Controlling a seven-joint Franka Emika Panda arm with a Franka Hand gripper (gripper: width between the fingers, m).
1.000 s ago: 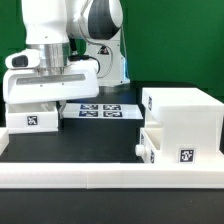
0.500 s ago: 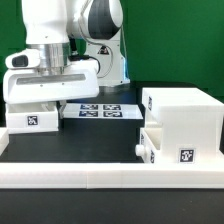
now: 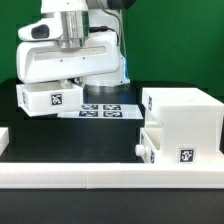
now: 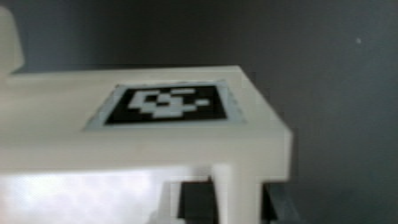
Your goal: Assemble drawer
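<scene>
One of the two trays is already seated in the housing box [image 3: 180, 122], its tagged front [image 3: 184, 153] showing low in the box face; the slot above that front looks open and unfilled

Second tray [image 3: 52, 97] is off the table [image 3: 80, 140], carried under the arm, tag facing the exterior camera

Fingers [image 3: 68, 80] are closed on second tray: wrist view shows its tagged wall [image 4: 169, 105] filling the frame right below the camera, with dark finger shapes at the bottom of the frame, blurred. Exact contact points cannot be told

Housing box sits well apart from the fingers, toward the exterior view's right, and lower

Marker board [image 3: 100, 108] lies flat just below and behind the fingers

Judgement: about halfway. Left to do: bring second tray across to the box, level it, slide it into the free slot
</scene>
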